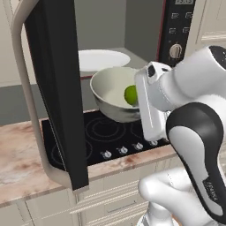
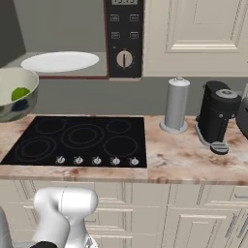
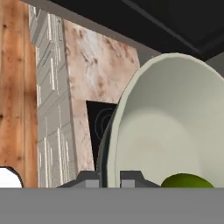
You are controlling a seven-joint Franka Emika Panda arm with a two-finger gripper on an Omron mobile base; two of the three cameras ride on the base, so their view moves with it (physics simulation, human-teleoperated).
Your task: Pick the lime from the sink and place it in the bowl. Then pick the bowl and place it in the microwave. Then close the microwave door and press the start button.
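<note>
The gripper point(image 3: 109, 177) seems clamped on the rim of the bowl point(image 1: 112, 90), held above the cooktop point(image 2: 77, 140) before the open microwave point(image 1: 132, 26); stiff, glossy, likely slippery, with the lime point(image 1: 131, 95) free to roll inside.

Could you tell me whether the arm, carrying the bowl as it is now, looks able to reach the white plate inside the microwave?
Probably yes. The microwave door stands wide open, the bowl with the lime hangs above the stovetop just before the opening, and nothing lies between it and the white plate.
</note>
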